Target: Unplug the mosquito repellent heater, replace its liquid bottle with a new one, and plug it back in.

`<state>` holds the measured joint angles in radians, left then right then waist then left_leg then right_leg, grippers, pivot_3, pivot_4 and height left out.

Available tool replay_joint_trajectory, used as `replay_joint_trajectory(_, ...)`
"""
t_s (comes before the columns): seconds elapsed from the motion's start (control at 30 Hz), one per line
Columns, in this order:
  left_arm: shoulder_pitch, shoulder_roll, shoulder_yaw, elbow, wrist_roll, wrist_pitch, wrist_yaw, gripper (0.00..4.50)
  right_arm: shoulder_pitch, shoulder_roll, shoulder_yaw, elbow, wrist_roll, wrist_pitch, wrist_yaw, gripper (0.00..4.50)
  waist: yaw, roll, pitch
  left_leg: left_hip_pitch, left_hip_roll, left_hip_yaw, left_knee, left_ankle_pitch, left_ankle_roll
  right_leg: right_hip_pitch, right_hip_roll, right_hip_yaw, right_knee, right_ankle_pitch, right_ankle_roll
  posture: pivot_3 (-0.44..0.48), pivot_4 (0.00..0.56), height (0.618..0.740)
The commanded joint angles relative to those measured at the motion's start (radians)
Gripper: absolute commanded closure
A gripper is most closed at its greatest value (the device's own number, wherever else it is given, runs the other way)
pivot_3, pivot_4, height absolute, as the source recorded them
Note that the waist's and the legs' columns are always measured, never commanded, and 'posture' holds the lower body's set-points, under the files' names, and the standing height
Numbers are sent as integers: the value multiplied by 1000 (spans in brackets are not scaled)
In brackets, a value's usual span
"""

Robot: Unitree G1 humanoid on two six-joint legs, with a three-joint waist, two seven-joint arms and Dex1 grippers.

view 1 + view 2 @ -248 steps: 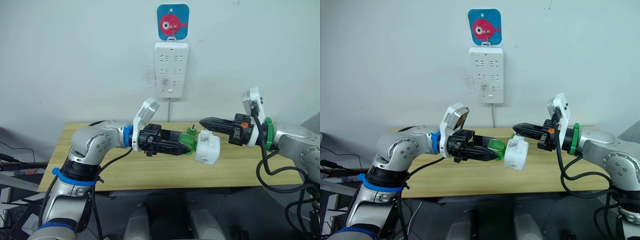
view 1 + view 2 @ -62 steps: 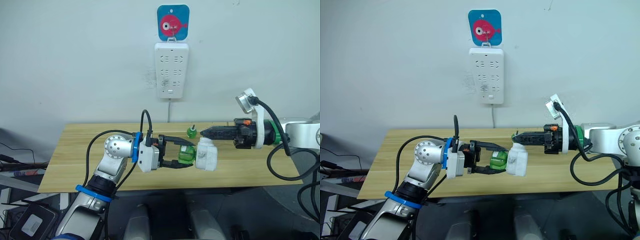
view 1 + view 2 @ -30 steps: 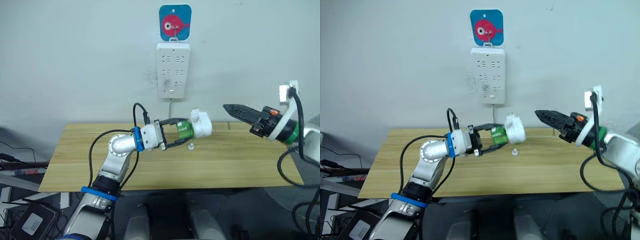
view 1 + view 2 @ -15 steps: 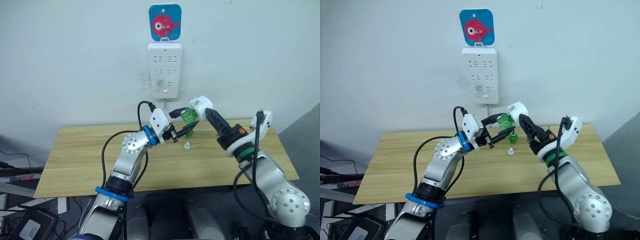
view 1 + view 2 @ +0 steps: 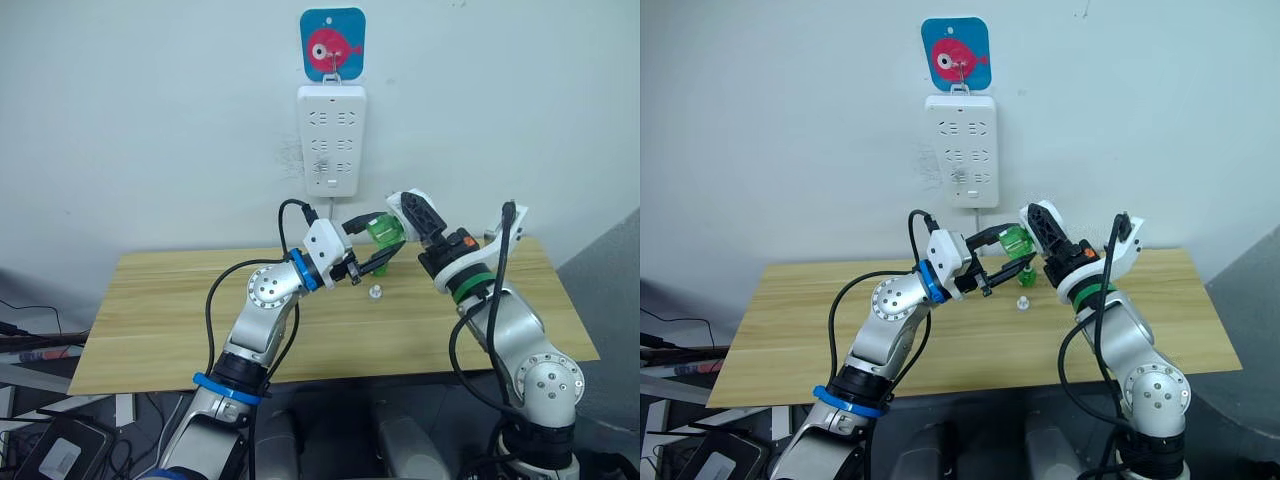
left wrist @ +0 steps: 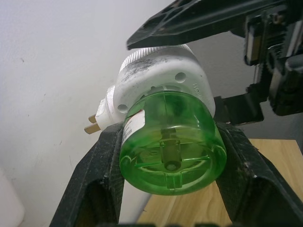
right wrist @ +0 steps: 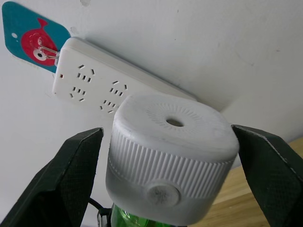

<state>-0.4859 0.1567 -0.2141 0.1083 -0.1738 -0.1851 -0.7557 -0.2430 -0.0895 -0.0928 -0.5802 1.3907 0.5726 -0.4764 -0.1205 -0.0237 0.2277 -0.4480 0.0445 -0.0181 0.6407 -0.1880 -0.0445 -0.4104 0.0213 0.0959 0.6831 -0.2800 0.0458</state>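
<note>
While your left tool (image 5: 375, 243) clamps the green liquid bottle (image 6: 169, 142) from both sides, the mosquito repellent heater (image 7: 171, 152) sits screwed on its far end, held up in the air over the desk (image 5: 150, 310), below the white power strip (image 5: 330, 140) on the wall. Your right tool (image 5: 1045, 235) is spread wide around the heater's white body, its fingers (image 7: 57, 179) either side and apart from the ribbed shell, so it grasps nothing yet.

The weak point, as I judge it, is the handover. If you let go with the left before the right has closed firmly, the unit drops onto the desk, near the small white cap (image 5: 375, 292) lying there. The shell is rounded and smooth above the ribs; a squeeze too near its top could make it squirt out. Pinching only the bottle also lets the heater turn on its thread, so the prongs (image 6: 93, 126) may end up misaligned with the slots. They point off to one side now, so expect to reorient before pushing in, or you will scrape the strip's face.
</note>
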Motion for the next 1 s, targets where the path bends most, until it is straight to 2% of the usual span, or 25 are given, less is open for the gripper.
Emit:
replay_joint_trajectory(0.03,-1,-3,-9,-57,3,-27,1,2257,-19,13,4,-19,18,-25,6,0,0,0,0,0,0,0,0,0,0,0,0,0,0,0,0,-163,191,740)
replay_joint_trajectory(0.13,1,0,-7,-55,5,-28,6,2257,-21,20,5,-17,20,-32,10,611,0,0,0,0,0,0,0,0,0,0,0,0,0,0,0,-162,190,740)
replay_joint_trajectory(0.2,4,-1,-7,-57,5,-25,11,2257,-20,21,7,-18,20,-35,11,1274,0,0,0,0,0,0,0,0,0,0,0,0,0,0,0,-161,191,740)
replay_joint_trajectory(0.23,5,-2,-7,-58,5,-24,14,2257,-19,23,8,-19,22,-37,10,1375,0,0,0,0,0,0,0,0,0,0,0,0,0,0,0,-161,191,740)
replay_joint_trajectory(0.5,26,-4,-25,-66,8,-50,9,2257,-17,28,21,-22,44,-41,11,1376,0,0,0,0,0,0,0,0,0,0,0,0,0,0,0,-157,192,740)
replay_joint_trajectory(0.6,35,9,-18,-73,9,-15,18,1222,-14,28,22,-27,46,-45,7,1377,0,0,0,0,0,-1,0,0,0,0,0,-1,0,0,0,-155,195,740)
replay_joint_trajectory(0.73,77,90,21,-119,-42,87,-33,0,-4,-14,3,-41,21,-40,8,1411,-2,0,0,0,0,-1,0,0,0,0,0,0,0,0,0,-160,204,740)
replay_joint_trajectory(0.83,93,151,81,-159,-109,194,-40,0,4,-75,-21,-58,-3,-35,15,1412,-3,0,0,0,1,-1,0,0,0,0,0,-1,0,0,0,-163,208,740)
replay_joint_trajectory(0.93,41,203,187,-97,-134,248,7,0,-5,-252,-15,-89,-125,36,85,1413,-1,0,0,0,0,-1,0,0,0,0,0,-1,0,0,0,-162,217,740)
replay_joint_trajectory(1.0,12,215,220,-65,-144,280,21,0,-8,-322,1,-105,-174,61,121,1414,3,0,1,0,0,-1,0,0,0,0,-1,-1,0,0,0,-159,219,740)
